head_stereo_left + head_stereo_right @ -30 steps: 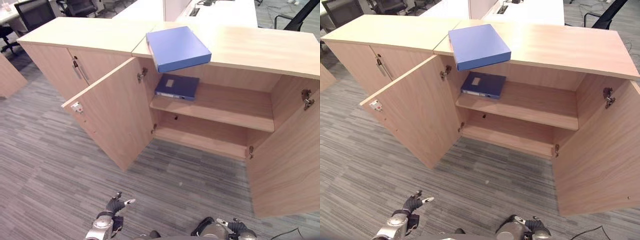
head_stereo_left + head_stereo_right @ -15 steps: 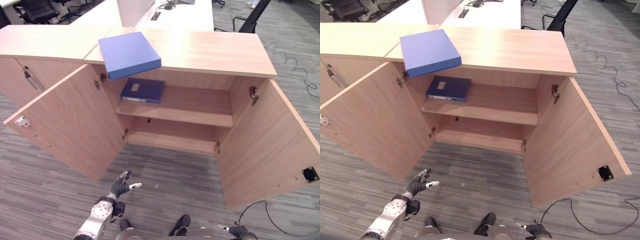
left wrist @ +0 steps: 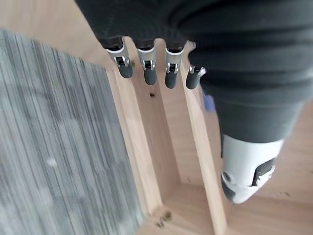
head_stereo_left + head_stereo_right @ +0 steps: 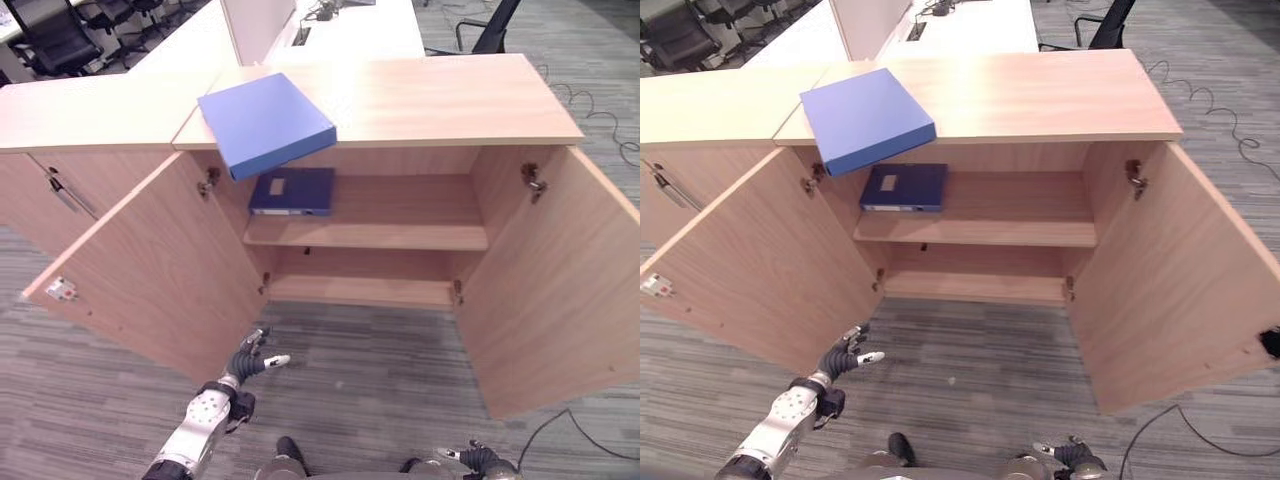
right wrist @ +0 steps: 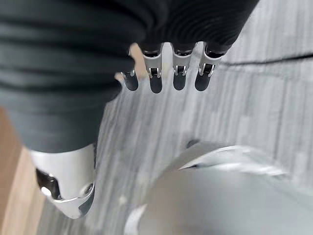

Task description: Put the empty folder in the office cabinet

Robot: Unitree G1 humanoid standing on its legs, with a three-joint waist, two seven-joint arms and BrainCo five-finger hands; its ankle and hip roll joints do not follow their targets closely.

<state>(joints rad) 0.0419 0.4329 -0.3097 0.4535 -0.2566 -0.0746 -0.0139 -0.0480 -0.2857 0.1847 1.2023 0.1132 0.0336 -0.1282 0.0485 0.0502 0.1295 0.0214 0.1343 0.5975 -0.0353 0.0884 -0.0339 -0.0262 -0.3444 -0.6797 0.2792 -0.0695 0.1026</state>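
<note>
Folder [image 4: 265, 122] overhangs cabinet [image 4: 420, 100] top; right hand [image 4: 478, 460] (edge-cropped) low.

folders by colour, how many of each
light blue folder, on the cabinet top: 1
dark blue folder, on the upper shelf: 1
total: 2

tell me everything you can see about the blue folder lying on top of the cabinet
The blue folder is a flat, box-like binder in plain light blue, closed, lying flat on the wooden cabinet top near its left end. It sits skewed, one corner overhanging the front edge above the open compartment. Nothing rests on it, and neither hand touches it.
</note>
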